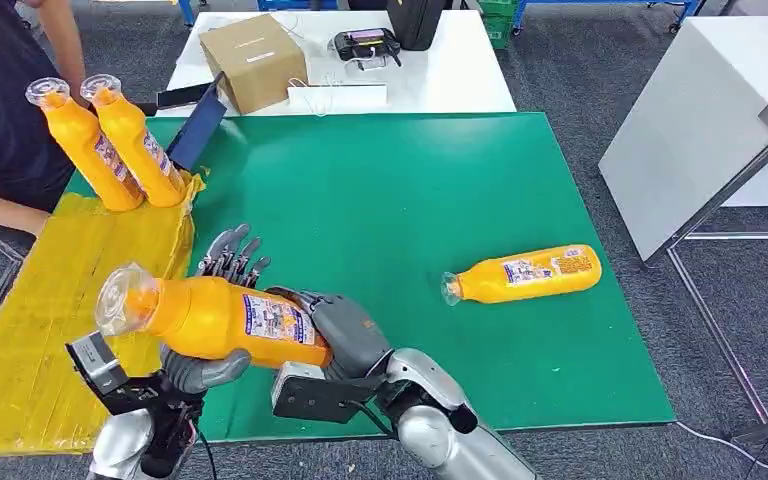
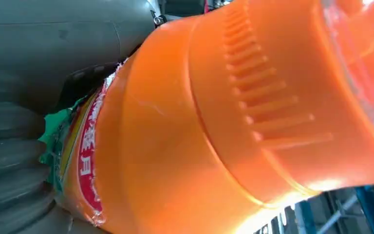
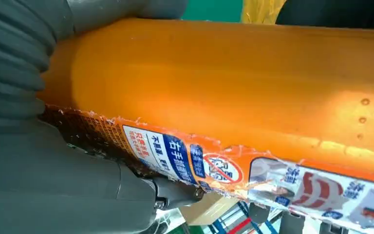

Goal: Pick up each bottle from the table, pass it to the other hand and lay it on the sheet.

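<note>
Both hands on one orange plastic bottle w/ clear cap, held on its side above the near table edge.
Left hand is around it from below, fingers not yet closed; right hand clasps the base end, fingers closed on it. Second orange bottle lies on the green mat. Two more are held by a person over the yellow crinkled sheet.

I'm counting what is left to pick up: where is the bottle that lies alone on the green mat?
In the head view the lone bottle lies on its side on the right part of the green mat, cap end towards the robot's right hand, apart from it.
</note>
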`<state>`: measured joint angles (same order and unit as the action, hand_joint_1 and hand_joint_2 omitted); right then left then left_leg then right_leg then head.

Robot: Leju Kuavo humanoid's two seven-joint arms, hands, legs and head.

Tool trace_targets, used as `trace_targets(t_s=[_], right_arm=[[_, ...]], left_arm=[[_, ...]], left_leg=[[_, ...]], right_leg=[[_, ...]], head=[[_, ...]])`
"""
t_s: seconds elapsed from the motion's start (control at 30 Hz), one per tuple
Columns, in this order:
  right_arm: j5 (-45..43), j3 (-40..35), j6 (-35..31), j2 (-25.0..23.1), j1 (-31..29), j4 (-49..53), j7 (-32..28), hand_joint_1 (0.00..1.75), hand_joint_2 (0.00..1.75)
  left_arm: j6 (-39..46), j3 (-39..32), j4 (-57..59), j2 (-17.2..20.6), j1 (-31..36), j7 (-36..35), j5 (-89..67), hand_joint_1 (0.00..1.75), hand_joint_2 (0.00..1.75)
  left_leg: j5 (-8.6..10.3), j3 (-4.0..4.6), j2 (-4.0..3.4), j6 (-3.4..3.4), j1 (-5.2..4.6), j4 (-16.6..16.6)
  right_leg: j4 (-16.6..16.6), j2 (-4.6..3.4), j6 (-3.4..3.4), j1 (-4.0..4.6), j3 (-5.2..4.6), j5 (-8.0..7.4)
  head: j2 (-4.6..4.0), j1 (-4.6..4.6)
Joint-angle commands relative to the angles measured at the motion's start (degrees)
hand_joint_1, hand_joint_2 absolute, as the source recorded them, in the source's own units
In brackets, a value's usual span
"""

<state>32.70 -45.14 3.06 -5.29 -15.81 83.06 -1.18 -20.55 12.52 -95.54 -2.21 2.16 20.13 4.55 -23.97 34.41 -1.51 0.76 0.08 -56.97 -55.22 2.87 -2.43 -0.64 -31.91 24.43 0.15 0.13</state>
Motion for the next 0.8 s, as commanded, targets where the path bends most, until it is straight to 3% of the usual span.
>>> trace_targets(t_s=[0.03, 0.8], right_arm=[[0.1, -4.9, 0.5, 1.5, -2.5, -4.1, -0.2, 1.75, 1.75], [-0.3, -3.0, 0.0, 2.5, -2.4, -5.9, 0.5, 1.75, 1.75]], left_arm=[[-0.2, 0.3, 4.2, 1.0, 2.5, -0.2, 0.1, 1.75, 1.75], [-0.3, -1.4, 2.9, 0.5, 2.1, 1.0, 0.7, 1.75, 1.75]], left_leg=[[-0.02, -0.16, 0.11, -0.05, 0.03, 0.1], [-0.02, -0.17, 0.13, -0.04, 0.04, 0.1]], right_leg=[[0.1, -0.15, 0.08, 0.0, 0.17, 0.04], [0.1, -0.14, 0.07, 0.01, 0.18, 0.04]], head=[[0.0, 0.0], [0.0, 0.0]])
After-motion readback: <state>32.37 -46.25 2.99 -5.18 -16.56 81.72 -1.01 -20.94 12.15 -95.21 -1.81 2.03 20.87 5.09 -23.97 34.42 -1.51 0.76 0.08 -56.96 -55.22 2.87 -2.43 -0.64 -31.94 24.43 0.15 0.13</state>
